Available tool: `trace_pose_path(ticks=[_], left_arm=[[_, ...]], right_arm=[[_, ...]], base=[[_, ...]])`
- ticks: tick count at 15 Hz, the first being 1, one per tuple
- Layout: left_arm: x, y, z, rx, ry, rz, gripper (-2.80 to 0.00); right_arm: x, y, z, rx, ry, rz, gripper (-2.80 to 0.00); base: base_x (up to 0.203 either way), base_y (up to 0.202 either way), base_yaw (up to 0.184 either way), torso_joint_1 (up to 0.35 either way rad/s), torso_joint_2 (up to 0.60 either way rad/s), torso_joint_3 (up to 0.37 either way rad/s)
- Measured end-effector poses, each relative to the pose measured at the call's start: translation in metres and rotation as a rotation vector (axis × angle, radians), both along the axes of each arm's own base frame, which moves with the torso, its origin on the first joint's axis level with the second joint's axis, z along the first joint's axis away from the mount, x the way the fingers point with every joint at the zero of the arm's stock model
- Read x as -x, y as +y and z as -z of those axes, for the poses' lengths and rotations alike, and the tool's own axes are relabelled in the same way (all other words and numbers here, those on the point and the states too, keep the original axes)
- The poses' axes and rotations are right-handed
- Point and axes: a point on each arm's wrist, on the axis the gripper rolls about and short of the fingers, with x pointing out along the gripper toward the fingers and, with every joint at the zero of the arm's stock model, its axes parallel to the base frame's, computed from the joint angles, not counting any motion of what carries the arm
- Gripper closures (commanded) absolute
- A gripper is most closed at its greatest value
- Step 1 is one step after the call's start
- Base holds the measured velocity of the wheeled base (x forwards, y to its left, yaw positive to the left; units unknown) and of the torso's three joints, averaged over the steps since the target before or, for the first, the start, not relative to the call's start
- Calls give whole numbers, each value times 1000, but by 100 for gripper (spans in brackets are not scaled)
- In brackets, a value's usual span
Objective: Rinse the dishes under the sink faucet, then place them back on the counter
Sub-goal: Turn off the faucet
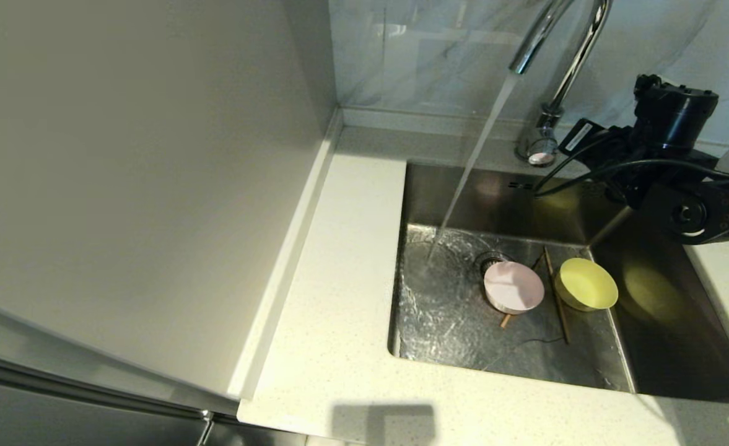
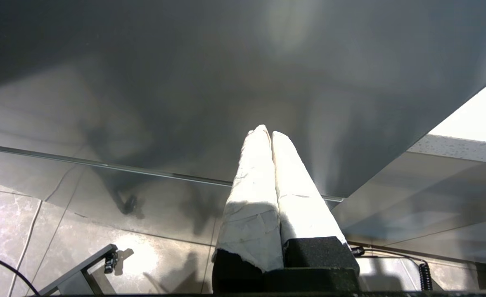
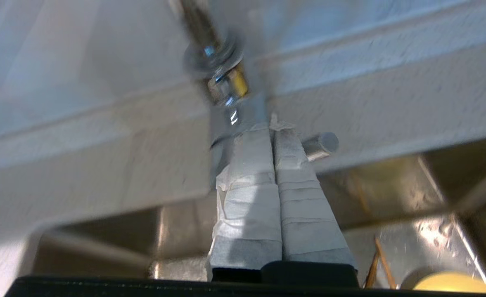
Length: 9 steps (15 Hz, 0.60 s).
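Off-white speckled bench (image 1: pixel 339 260) in the foreground of the head view, wrapping the left and front sides of the sink (image 1: pixel 667 322); grey cabinet panel (image 1: pixel 122 186) rising along the bench's left edge.

Faucet (image 1: pixel 562 74) at the back rim of the sink, running; water stream (image 1: pixel 469 167) falling slantwise to the basin floor just left of the strainer drain (image 1: pixel 491 260); basin floor wet and rippled.

Pale pink bowl (image 1: pixel 513 286) on the basin floor, touching the drain's near side, tilted; yellow bowl (image 1: pixel 586 284) just right of it, tilted against the right wall of the basin; two wooden chopsticks (image 1: pixel 556 296) lying between and under the bowls, one running front to back, the other mostly hidden beneath the pink bowl.

Right end effector (image 3: pixel 273 136) over the back right corner of the sink, taped fingers (image 3: pixel 251 181) pressed together with nothing between them, tips at the faucet base beside the lever (image 3: pixel 320 145); contact with the lever not determinable.

Left end effector (image 2: pixel 267 134) parked low beside the cabinet front, clear of the bench, above a tiled floor (image 2: pixel 61 231); fingers pressed together, holding nothing.
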Motion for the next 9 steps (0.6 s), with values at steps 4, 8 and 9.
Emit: trace_pose_path(ticks=[4,8,9], left_arm=[[0,0,0,0,0,0,0],[0,0,0,0,0,0,0],[0,0,0,0,0,0,0]], right_arm=[[-10,-4,-2,-1,-20,6,0],[-16,-6,-5,-2,-41,-3,0],[-14,-7,-8,-4,-45,-1,0]], base=[[0,0,0,0,0,0],[0,0,0,0,0,0],[0,0,0,0,0,0]])
